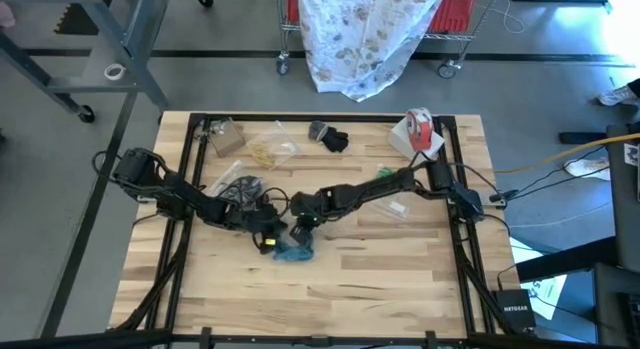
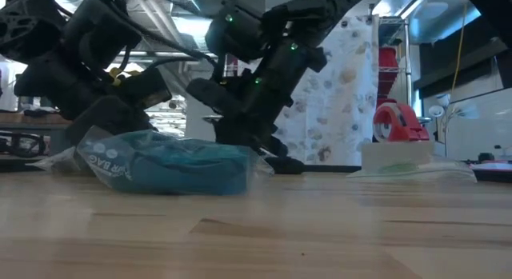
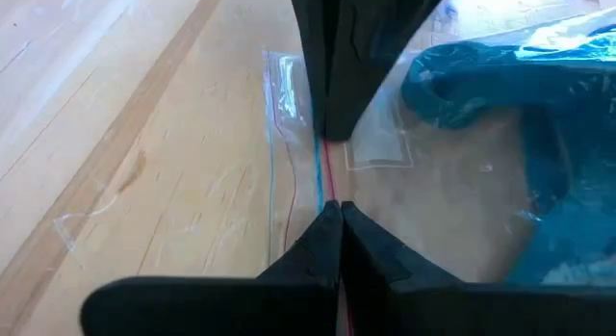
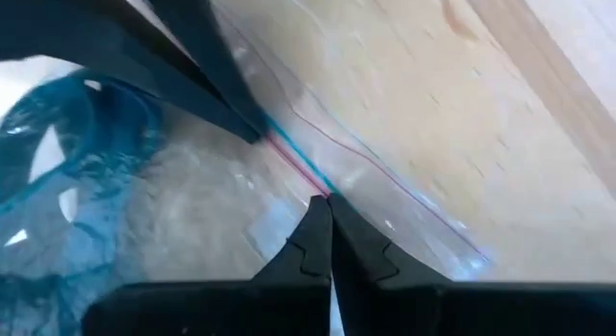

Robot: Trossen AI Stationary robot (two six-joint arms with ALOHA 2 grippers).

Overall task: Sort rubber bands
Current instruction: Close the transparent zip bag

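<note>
Rubber bands, teal-blue (image 1: 295, 253): a bunched mass inside a clear zip bag (image 3: 385, 153), lying on the wooden table (image 1: 350, 289) near its middle, just in front of both grippers.
Rubber bands, other colours: a tan heap (image 1: 262, 149) in a clear bag toward the far edge; a black clump (image 1: 330, 138) beside it; a green bunch (image 1: 384, 173) in a bag under the right arm; a dark tangle (image 1: 240, 189) by the left arm.
Left gripper (image 3: 333, 209): fingers pressed together on the bag's zip strip, where a blue and a red line run side by side.
Right gripper (image 4: 327, 203): fingers together, pinching the same zip strip, facing the left gripper along it; the two sets of fingertips stand close, with a short run of strip between them.
Bag, low view: rests on the table with printed lettering on its clear wall (image 2: 112, 163), blue contents filling it.
Tape roll, red and white (image 1: 420, 127): upright on a pale block at the far right corner, well apart from the grippers.
Brown packet (image 1: 226, 137): at the far left corner.
</note>
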